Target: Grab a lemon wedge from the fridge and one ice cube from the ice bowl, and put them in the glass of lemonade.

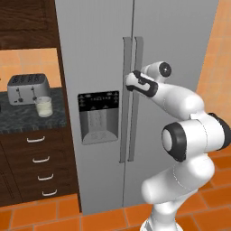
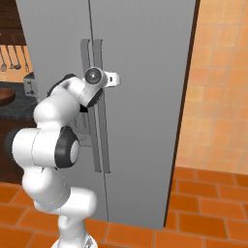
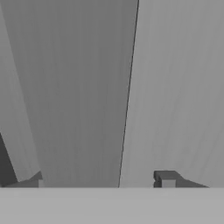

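Barely started: fridge (image 1: 99, 54) doors closed, hand (image 3: 103, 181) spread around a handle (image 1: 137, 90), nothing gripped; glass of lemonade (image 1: 43, 106) waiting on counter (image 1: 18, 119).

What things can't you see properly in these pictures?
- Lemon wedge: hidden behind the closed doors of the fridge, both base views.
- Tool's grip: left base view, the wrist covers the tips at the handles; hand view cuts them off at the bottom.
- Glass of lemonade: too small to judge its level.
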